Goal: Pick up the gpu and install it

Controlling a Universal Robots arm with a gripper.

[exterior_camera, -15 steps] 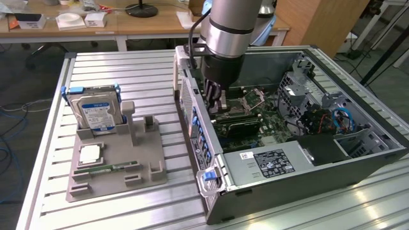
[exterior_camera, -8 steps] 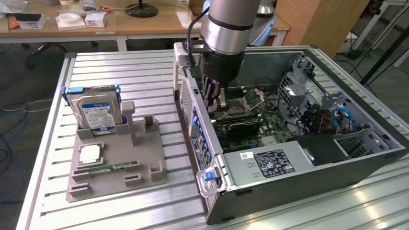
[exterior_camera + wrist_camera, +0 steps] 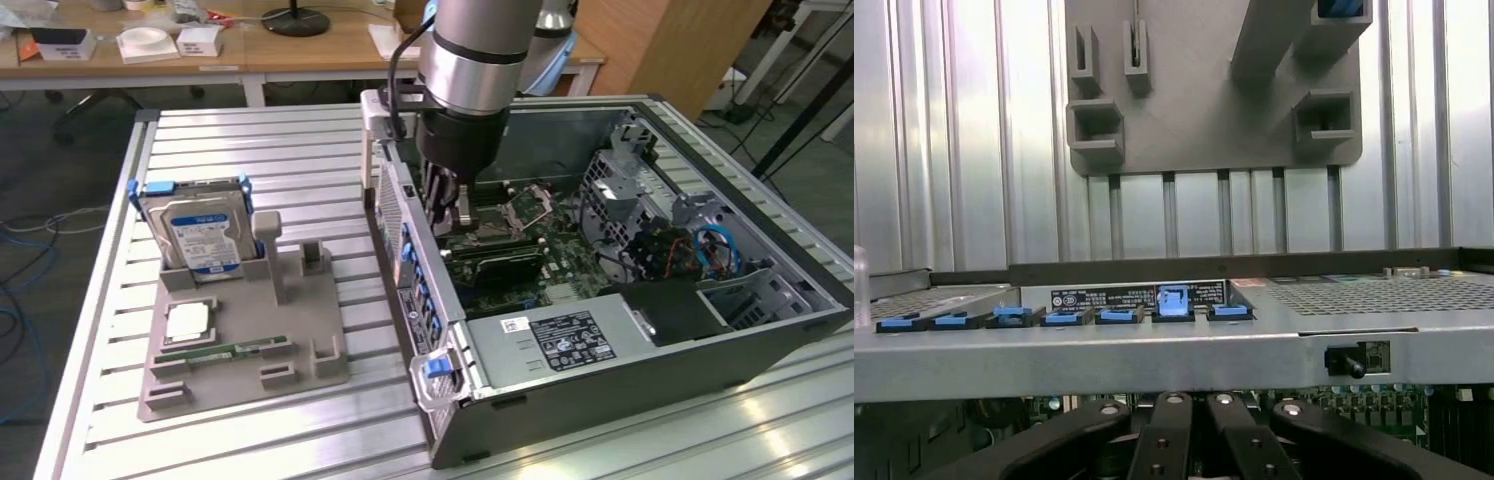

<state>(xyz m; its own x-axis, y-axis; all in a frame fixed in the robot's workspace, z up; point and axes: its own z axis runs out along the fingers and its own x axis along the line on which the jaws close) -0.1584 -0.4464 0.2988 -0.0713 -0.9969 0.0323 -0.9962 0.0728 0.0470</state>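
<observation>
The gpu [image 3: 505, 265], a dark card with a green edge, stands among the boards inside the open computer case [image 3: 441, 420]. My gripper [image 3: 457, 222] reaches down into the case and is over the card's end nearest the case's rear wall. The fingers are shut. I cannot tell whether they grip or only touch the card. In the wrist view the gripper [image 3: 1194, 445] has its black fingers [image 3: 1166, 440] drawn close together, just behind the case's rear wall with its row of blue clips [image 3: 1101, 316].
On the slatted table [image 3: 267, 150] a grey holder [image 3: 240, 380] sits at the exterior view's left. It carries a silver hard drive [image 3: 200, 235], a square chip [image 3: 187, 320] and a narrow green memory stick [image 3: 227, 352]. A power supply [image 3: 561, 340] and cables [image 3: 694, 250] crowd the case.
</observation>
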